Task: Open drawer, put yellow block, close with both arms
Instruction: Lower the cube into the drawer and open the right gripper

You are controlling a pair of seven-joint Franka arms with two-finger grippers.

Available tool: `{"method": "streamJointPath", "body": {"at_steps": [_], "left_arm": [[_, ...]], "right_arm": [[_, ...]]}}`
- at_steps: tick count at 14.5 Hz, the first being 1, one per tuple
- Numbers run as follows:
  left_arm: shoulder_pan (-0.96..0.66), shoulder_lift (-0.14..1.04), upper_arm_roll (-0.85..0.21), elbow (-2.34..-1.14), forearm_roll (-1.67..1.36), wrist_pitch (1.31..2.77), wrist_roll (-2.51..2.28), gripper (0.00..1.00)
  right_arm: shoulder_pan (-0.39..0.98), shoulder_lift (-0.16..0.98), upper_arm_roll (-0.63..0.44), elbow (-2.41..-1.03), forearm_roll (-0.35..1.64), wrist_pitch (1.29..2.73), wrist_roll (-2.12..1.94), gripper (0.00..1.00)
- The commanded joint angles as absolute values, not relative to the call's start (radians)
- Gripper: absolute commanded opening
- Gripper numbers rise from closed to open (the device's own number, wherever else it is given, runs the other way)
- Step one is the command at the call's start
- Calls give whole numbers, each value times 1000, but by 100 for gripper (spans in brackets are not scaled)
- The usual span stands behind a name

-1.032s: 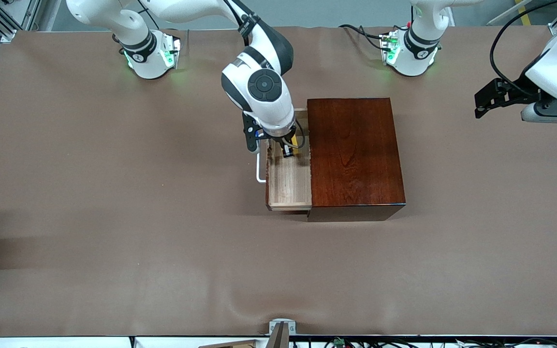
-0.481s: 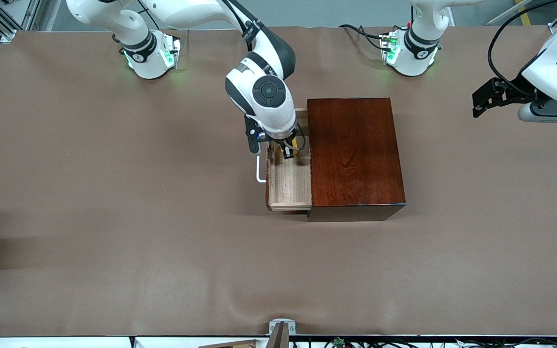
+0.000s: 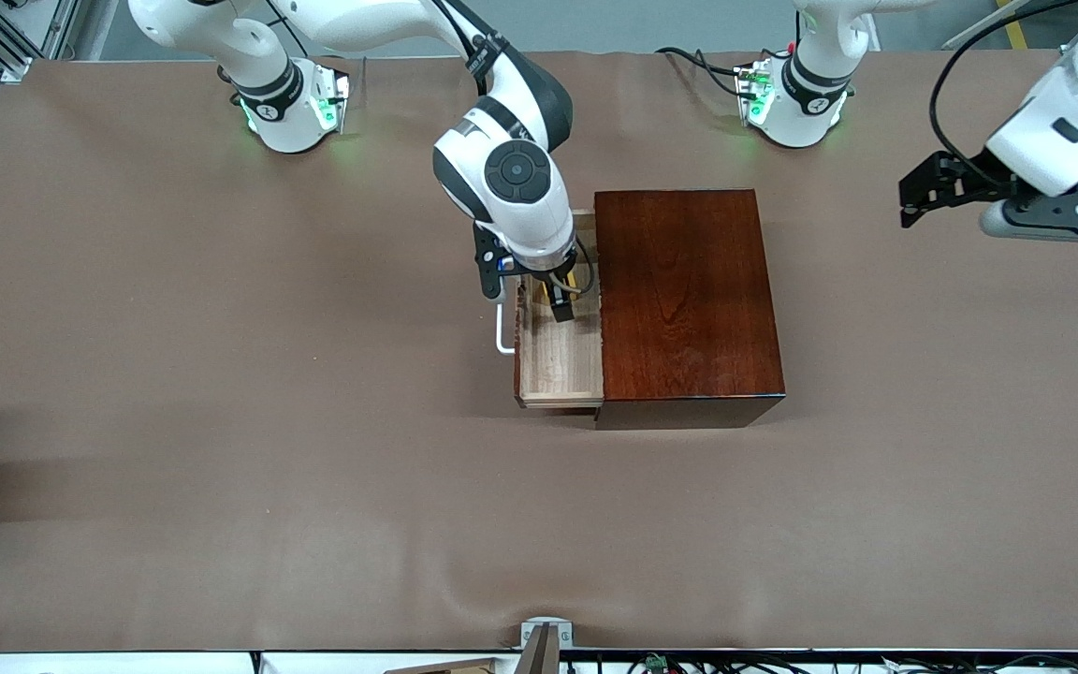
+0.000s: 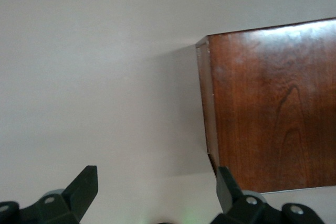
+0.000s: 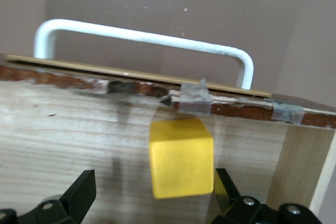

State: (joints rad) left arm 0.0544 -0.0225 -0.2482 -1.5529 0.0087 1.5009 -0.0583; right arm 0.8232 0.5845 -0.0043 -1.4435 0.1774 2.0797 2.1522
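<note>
The mahogany box [image 3: 684,300] stands mid-table with its drawer [image 3: 562,360] pulled out toward the right arm's end, white handle [image 3: 502,332] outermost. My right gripper [image 3: 553,300] hangs over the drawer and is open. In the right wrist view the yellow block [image 5: 181,156] lies on the drawer's light-wood floor [image 5: 68,129] between the spread fingers, close against one fingertip [image 5: 226,187], with the handle [image 5: 142,38] past it. In the front view only a yellow sliver [image 3: 575,279] shows. My left gripper [image 3: 913,201] is open and empty, in the air over the table at the left arm's end.
The left wrist view shows the box's top [image 4: 273,108] and bare table beside it. The brown table cover [image 3: 221,421] stretches around the box on all sides. A metal bracket [image 3: 544,637] sits at the table edge nearest the camera.
My right gripper has opened from about half to fully open, staying almost in place over the drawer. My left gripper has moved a little toward the box.
</note>
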Motion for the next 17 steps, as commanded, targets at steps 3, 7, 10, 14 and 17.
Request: {"method": "streamJointPath", "body": {"at_steps": [3,7,10,14,17], "left_arm": [[46,21,-374,-1523,26,1493,-131,100],[-10,115,-456,-1462,20,1494,-387,100],[-113,184,-456,-1422,21,1509,-590,100],[-242,285,-454,-1361,70,1572,-831,100],[-320,356,-446,-1327,98,1653,-995,100]], "right_arm": [[775,580,-5,-1339,183,1956,2155,100],[709,569,-3,-1260,167,1824,2085,100],[677,542,-5,-1258,167,1806,2030,100],[617,500,-6,-1258,167,1741,1880,100],[562,462,-6,-1258,170,1692,1781,100]]}}
